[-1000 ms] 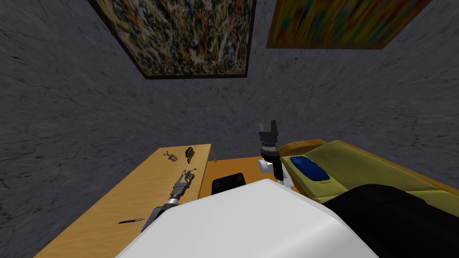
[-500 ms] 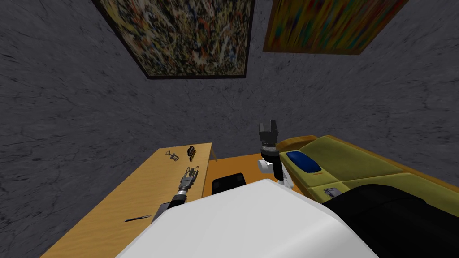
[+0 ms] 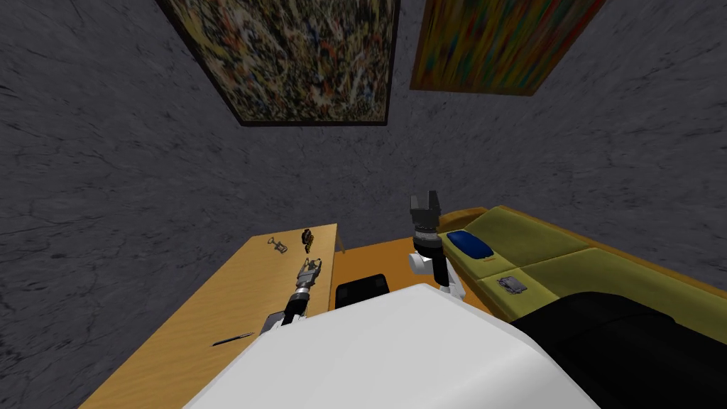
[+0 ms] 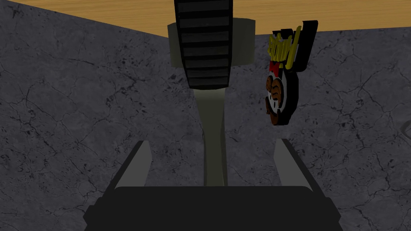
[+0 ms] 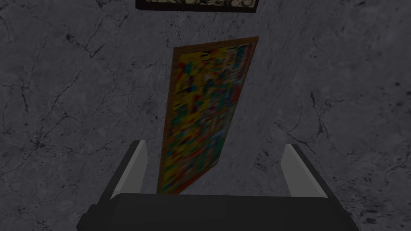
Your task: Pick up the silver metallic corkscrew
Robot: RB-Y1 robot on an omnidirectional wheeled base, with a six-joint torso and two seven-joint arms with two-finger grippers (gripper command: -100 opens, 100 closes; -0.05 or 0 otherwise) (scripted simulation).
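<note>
Corkscrew (image 3: 277, 245) first: in the head view it is lying small and grey near the far end of the wooden table (image 3: 206, 305), at about ten o'clock from the left gripper (image 3: 312, 264), which is hovering low over the table's near-side edge. A dark ornament (image 3: 307, 239) is sitting at twelve o'clock from that gripper, just beside the corkscrew, and a thin pen (image 3: 233, 339) is lying well back at seven o'clock. The right gripper (image 3: 424, 197) is pointing up at the grey wall, idle. At three o'clock from the table an olive sofa (image 3: 561, 266) is carrying a blue cushion (image 3: 470, 243), and two paintings are hanging above. In the left wrist view the left gripper (image 4: 213, 142) is standing with its blades spread wide and gripping nothing; the ornament (image 4: 283, 88), black with brown and yellow parts, is showing ahead, off to one blade's side. A pale shaft with a dark ribbed band (image 4: 204, 48) is running between the blades, and I cannot tell what it is. In the right wrist view the right gripper (image 5: 214, 144) is likewise spread and empty. Judging from this, the hand is needing to swing toward ten o'clock, away from the ornament, centre over the corkscrew's body, then lower squarely before closing.
</note>
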